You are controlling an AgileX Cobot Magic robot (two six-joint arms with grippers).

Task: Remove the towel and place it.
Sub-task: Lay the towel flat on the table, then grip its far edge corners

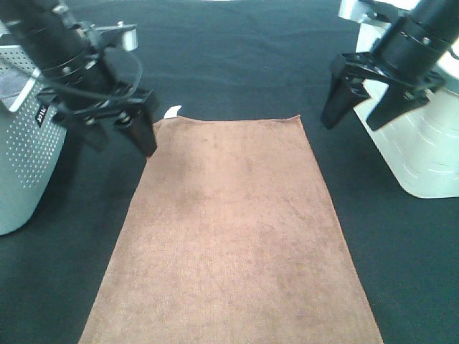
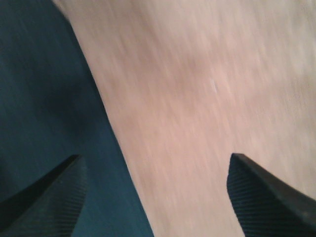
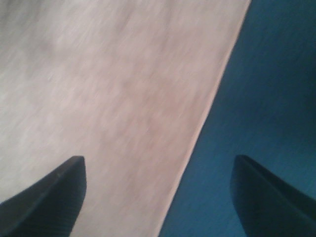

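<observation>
The left hand (image 1: 122,143) and right hand (image 1: 353,122) hang splayed, empty, over far corners of the towel (image 1: 229,236).

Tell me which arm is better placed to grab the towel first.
Left, probably: the open left gripper sits at the towel's tagged far corner; the open right gripper looks farther from its corner.

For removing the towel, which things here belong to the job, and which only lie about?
Job: reddish-brown towel, left tool, right tool, both open.
Lying about: perforated grey bin, white container, black table cover.
</observation>
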